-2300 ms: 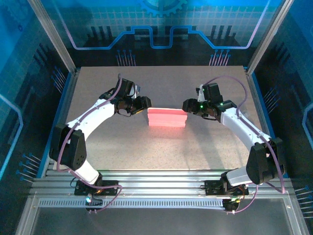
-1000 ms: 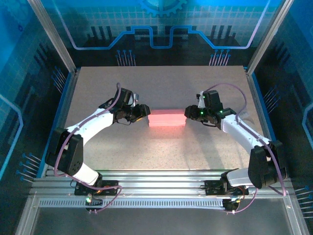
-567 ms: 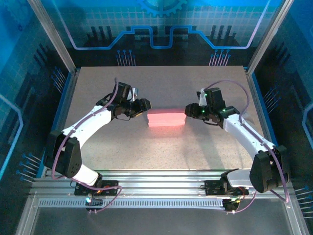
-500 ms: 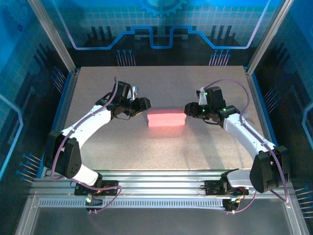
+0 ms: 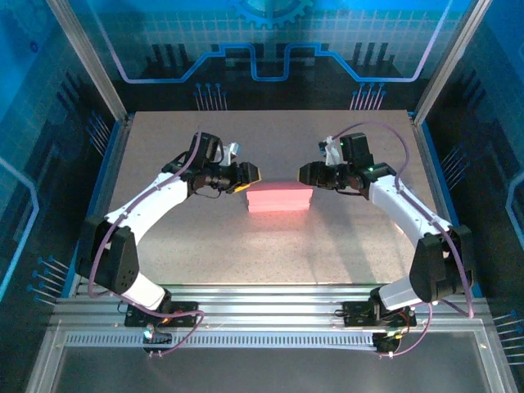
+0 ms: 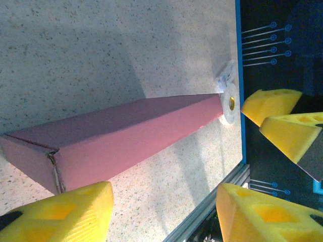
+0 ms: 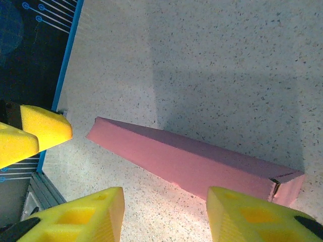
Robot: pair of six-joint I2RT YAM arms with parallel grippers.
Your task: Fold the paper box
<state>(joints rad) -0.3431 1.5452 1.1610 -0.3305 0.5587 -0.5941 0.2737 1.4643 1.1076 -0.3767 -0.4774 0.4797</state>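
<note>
Seen from above, one pink paper box [image 5: 279, 197], closed into a compact flat rectangle, lies near the middle of the speckled surface [image 5: 270, 270]. Half a second earlier the two end effectors were held above the surface near its short ends. Now both have risen a little and sit apart from it. The left end effector [image 5: 246, 176] is just off the left end and the right end effector [image 5: 304, 173] just off the right end. That suggests the folding is finished or very nearly so. In the left wrist view, the left end effector [image 6: 161, 194] has its yellow pads spread wide with nothing between them. The paper box [image 6: 126, 136] stretches away on the surface beyond them. Past its far end sits what looks like one small white tape roll [image 6: 229, 103], though I cannot tell whether it touches the box. The other arm's yellow pads [image 6: 272, 101] are near it. In the right wrist view, the right end effector [image 7: 164, 194] is likewise open and empty, and the paper box [image 7: 197, 159] lies flat ahead of it. The count is one box, two end effectors and one roll.
</note>
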